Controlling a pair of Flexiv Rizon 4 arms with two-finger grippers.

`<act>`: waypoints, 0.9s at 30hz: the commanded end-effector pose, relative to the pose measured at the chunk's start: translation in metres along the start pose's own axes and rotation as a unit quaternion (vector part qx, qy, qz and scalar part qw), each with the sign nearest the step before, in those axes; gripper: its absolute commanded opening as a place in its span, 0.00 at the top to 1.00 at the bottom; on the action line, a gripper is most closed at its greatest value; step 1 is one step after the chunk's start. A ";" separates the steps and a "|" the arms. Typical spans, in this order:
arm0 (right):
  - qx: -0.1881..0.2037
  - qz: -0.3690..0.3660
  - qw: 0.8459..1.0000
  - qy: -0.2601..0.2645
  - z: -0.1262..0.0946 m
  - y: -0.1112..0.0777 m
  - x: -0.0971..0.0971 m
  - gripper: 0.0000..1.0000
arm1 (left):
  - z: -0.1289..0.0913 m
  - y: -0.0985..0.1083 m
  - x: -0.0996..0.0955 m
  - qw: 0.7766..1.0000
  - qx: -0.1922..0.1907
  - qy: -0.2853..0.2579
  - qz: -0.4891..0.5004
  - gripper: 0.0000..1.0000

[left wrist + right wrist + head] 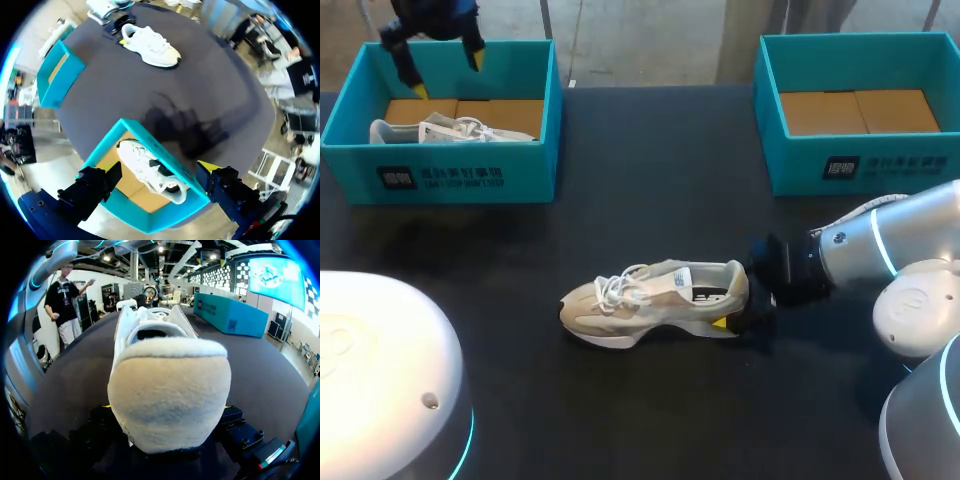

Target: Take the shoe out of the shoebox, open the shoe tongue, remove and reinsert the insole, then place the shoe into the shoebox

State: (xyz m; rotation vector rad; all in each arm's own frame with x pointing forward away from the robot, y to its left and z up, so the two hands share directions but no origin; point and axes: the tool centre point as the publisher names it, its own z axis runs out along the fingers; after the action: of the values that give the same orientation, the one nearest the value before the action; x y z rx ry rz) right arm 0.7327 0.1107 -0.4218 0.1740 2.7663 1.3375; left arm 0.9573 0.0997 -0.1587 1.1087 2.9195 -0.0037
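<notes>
A beige shoe point(655, 298) stands upright on the black table point(650, 150), toe to the left. My right gripper point(738, 308) is at its heel, shut on it from both sides; in the right wrist view the heel point(167, 395) fills the space between the fingers point(232, 417). A white shoe point(450, 130) lies in the left teal shoebox point(440, 180). My left gripper point(445, 72) hangs open above that box, holding nothing. From the left wrist, the white shoe point(150, 170) lies under the left gripper point(160, 187), with the beige shoe point(150, 45) far ahead.
A second teal shoebox point(860, 170), holding only a cardboard floor, stands at the back right, also seen from the left wrist as the far box point(57, 75). Bare table lies between the two boxes and in front of the beige shoe.
</notes>
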 end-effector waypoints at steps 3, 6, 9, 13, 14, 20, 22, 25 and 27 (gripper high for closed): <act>0.002 0.000 1.000 0.000 0.001 -0.003 0.002 1.00 | -0.002 -0.034 -0.004 0.989 -0.040 -0.007 -0.144 0.00; 0.002 0.000 1.000 0.000 0.001 -0.003 0.002 1.00 | -0.003 -0.050 -0.006 0.980 -0.050 -0.003 -0.194 0.00; 0.002 0.000 1.000 0.000 0.001 -0.003 0.002 1.00 | -0.002 -0.068 -0.009 0.969 -0.059 -0.007 -0.241 0.00; 0.002 0.000 1.000 0.000 0.001 -0.003 0.002 1.00 | -0.004 -0.092 -0.008 0.945 -0.061 -0.019 -0.320 0.00; 0.002 0.000 1.000 0.000 0.001 -0.003 0.002 1.00 | -0.004 -0.098 -0.008 0.939 -0.060 -0.025 -0.338 0.00; 0.002 0.000 1.000 0.000 0.001 -0.003 0.002 1.00 | 0.000 -0.129 -0.011 0.895 -0.055 -0.049 -0.440 0.00; 0.002 0.000 1.000 0.000 0.001 -0.003 0.002 1.00 | 0.002 -0.139 -0.010 0.877 -0.058 -0.058 -0.473 0.00; 0.002 0.000 1.000 0.000 0.001 -0.003 0.002 1.00 | 0.008 -0.152 -0.009 0.854 -0.042 -0.075 -0.513 0.00; 0.002 0.000 1.000 0.000 0.001 -0.003 0.002 1.00 | 0.013 -0.158 -0.007 0.840 -0.028 -0.082 -0.535 0.00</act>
State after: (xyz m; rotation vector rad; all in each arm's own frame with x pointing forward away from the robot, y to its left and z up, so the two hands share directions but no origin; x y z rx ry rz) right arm 0.7327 0.1107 -0.4218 0.1738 2.7663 1.3375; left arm 0.8671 -0.0210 -0.1638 -0.2760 3.0046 0.0802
